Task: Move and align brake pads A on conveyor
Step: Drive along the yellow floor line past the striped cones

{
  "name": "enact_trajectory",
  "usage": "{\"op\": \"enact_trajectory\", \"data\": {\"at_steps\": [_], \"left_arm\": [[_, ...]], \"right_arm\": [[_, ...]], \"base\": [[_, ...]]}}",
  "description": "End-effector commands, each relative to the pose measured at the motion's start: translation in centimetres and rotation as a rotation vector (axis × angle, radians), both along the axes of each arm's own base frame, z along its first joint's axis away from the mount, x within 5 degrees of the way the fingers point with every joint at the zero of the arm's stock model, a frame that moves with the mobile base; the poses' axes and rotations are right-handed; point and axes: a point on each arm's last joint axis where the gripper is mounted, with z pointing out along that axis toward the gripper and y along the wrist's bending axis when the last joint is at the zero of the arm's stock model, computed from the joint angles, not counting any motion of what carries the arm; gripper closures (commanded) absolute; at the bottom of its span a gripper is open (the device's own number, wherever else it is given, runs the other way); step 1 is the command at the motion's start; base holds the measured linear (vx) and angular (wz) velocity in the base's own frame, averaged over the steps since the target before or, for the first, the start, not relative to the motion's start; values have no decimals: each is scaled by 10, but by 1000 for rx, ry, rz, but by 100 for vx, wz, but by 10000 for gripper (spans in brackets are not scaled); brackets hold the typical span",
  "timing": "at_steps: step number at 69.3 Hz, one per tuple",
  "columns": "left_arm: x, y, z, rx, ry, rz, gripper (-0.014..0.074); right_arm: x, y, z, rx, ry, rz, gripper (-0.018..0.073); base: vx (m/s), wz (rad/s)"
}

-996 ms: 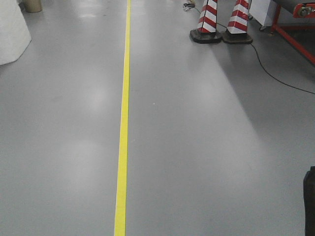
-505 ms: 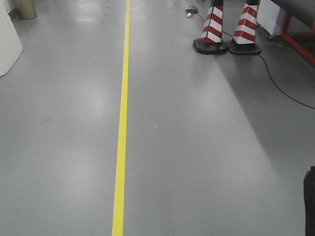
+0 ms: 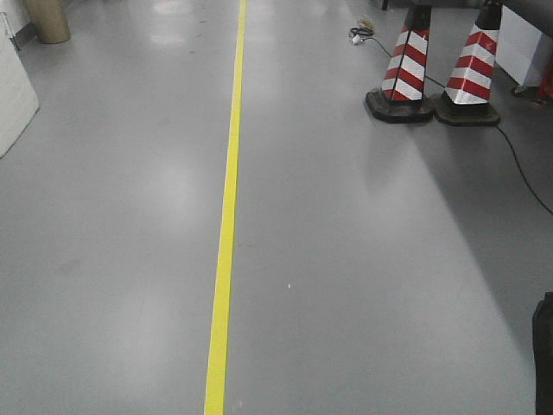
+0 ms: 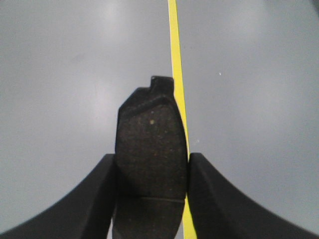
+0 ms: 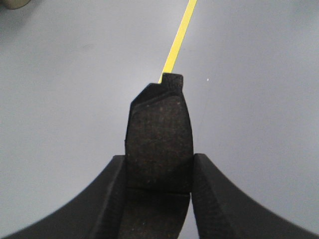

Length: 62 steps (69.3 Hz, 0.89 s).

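Note:
My left gripper (image 4: 152,167) is shut on a dark grey brake pad (image 4: 149,149) that stands on end between the jaws, its end tab pointing away, high above the grey floor. My right gripper (image 5: 158,167) is shut on a second brake pad (image 5: 159,139), held the same way, its cross groove low between the jaws. Neither gripper shows in the front view. The conveyor and the other brake pads are out of view.
A grey floor with a yellow line (image 3: 226,225) runs ahead. Two red-and-white cones (image 3: 404,73) stand at the far right with a black cable (image 3: 518,169) trailing past them. A white object (image 3: 13,99) and a tan cylinder (image 3: 47,19) sit at the far left.
The front view has shifted: the cones have moved right and nearer, the yellow line has moved slightly right, and the red frame at the right has almost left the picture.

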Motion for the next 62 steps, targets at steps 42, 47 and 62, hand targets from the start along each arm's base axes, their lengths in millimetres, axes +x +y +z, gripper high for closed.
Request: {"op": "enact_trajectory", "data": {"at_steps": [42, 47, 62], "left_arm": [[4, 0, 13, -4, -95, -10, 603], [4, 0, 13, -4, -95, -10, 603], [4, 0, 13, -4, -95, -10, 603]], "right_arm": [[4, 1, 14, 35, -98, -5, 571], [4, 1, 14, 35, -98, -5, 571], [4, 1, 14, 35, -98, -5, 571]], "base": [[75, 0], [75, -1], [75, 0]]}}
